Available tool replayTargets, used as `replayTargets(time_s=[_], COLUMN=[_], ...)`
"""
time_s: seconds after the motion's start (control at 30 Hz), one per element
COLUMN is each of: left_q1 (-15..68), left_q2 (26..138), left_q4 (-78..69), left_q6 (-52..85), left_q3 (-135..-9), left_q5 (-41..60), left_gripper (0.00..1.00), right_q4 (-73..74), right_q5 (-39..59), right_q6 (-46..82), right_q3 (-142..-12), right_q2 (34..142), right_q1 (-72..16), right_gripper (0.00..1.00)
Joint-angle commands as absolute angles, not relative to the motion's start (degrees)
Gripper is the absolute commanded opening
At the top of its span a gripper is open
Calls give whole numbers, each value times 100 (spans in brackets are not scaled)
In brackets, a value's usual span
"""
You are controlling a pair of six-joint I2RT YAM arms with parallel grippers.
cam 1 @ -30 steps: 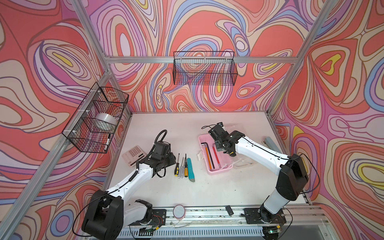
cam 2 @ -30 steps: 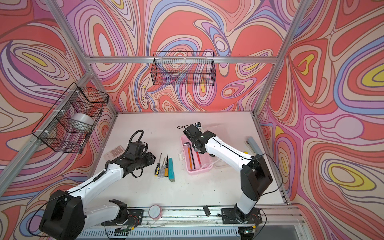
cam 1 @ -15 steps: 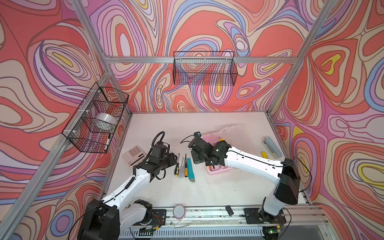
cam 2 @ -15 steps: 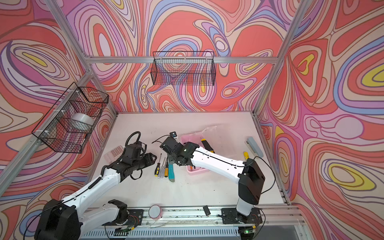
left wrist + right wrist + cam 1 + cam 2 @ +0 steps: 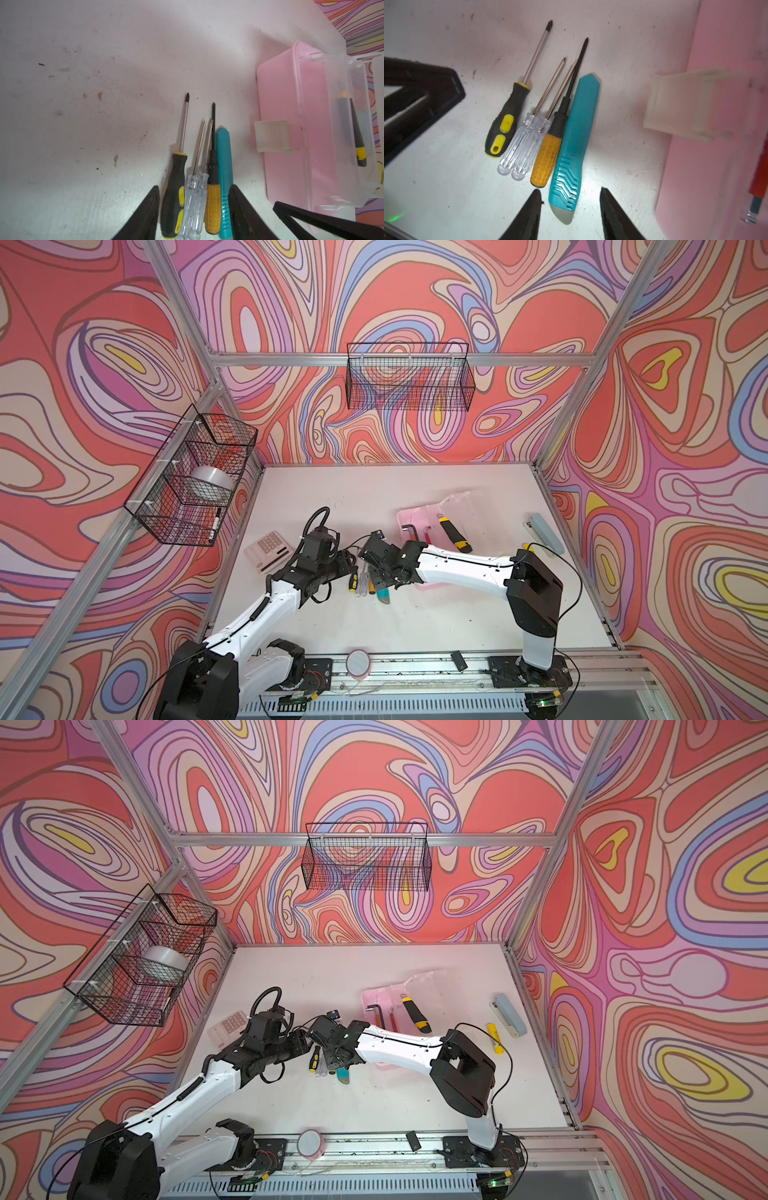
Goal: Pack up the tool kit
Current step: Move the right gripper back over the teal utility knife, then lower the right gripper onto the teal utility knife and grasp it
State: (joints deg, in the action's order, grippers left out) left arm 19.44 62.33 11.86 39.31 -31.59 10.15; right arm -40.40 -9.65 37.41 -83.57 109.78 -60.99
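The pink tool kit case (image 5: 415, 519) lies open at mid-right, its translucent lid (image 5: 469, 508) folded back. Hex keys (image 5: 409, 529) and the black-yellow utility knife (image 5: 455, 535) lie in it. On the table left of the case, several screwdrivers (image 5: 212, 199) and the teal tool (image 5: 576, 128) lie side by side. My left gripper (image 5: 194, 187) is open and hovers well above their handles, touching none of them. My right gripper (image 5: 570, 189) is open above the teal tool's grey end, touching nothing. In both top views the two grippers meet over the tools (image 5: 365, 583) (image 5: 328, 1063).
A pinkish calculator (image 5: 268, 551) lies behind the left arm. A grey-blue bar (image 5: 546, 533) and a yellow marker (image 5: 495, 1042) lie by the right wall. Wire baskets (image 5: 409, 381) (image 5: 195, 477) hang on the walls. A round disc (image 5: 358, 663) sits on the front rail.
My right arm has swung left from over the case down to the row of tools, its jaws narrowing. My left gripper has stayed almost still above the screwdriver handles.
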Motion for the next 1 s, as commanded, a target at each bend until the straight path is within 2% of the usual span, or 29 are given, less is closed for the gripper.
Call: replayTargets(time_s=[0.0,0.97], left_q1=[1920,1916], left_q2=[6220,6362], left_q4=[1068,906], left_q6=[4011,3990], left_q3=[-3094,-3030], left_q5=[1044,983], left_gripper=[54,54], right_q4=[-3880,-3842], right_q5=[-839,-827], right_q6=[3838,3682], right_q3=[-8244,-8312], right_q2=[11178,11778], right_q1=[-6099,-5915], right_gripper=[47,46])
